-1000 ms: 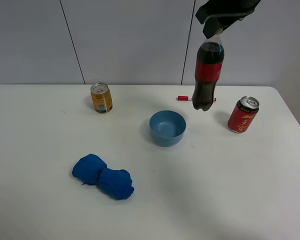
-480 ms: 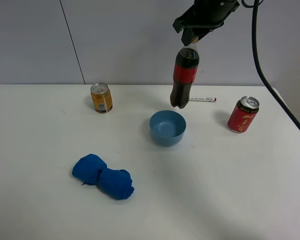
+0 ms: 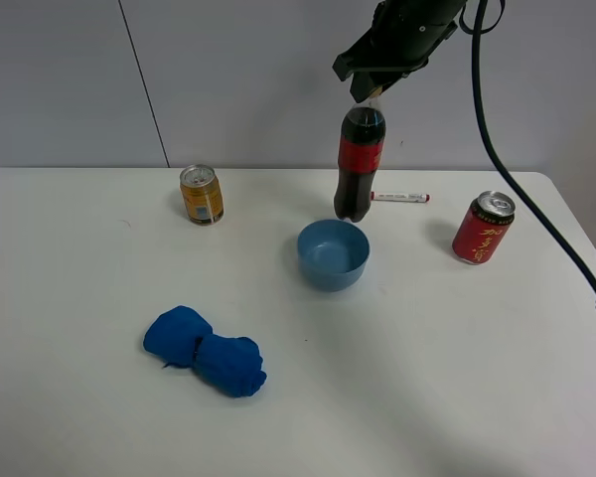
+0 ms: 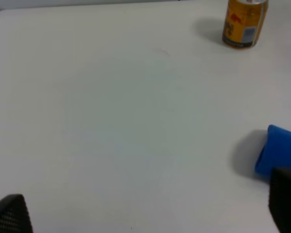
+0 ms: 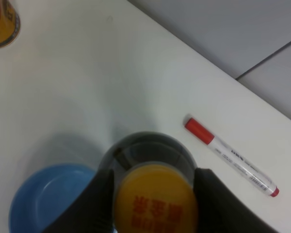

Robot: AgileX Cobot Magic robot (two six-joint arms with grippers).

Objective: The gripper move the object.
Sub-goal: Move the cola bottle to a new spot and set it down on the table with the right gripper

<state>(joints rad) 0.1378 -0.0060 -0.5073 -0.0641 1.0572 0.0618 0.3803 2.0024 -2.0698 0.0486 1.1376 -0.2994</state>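
Observation:
The cola bottle (image 3: 359, 164), dark with a red label, hangs in the air above the far rim of the blue bowl (image 3: 332, 253). My right gripper (image 3: 370, 87) is shut on its neck from above. In the right wrist view the yellow-orange cap (image 5: 154, 198) sits between the two fingers (image 5: 101, 204), with the bowl (image 5: 43, 199) below. My left gripper (image 4: 145, 213) shows only as two dark fingertips spread wide apart over bare table, with nothing between them.
An orange-yellow can (image 3: 201, 194) stands at the back left and a red can (image 3: 483, 228) at the right. A red-capped marker (image 3: 400, 197) lies behind the bowl. A blue cloth (image 3: 204, 350) lies at the front left.
My right gripper has carried the bottle leftward, from near the red can to above the bowl's far rim, and slightly lower. The marker is now uncovered.

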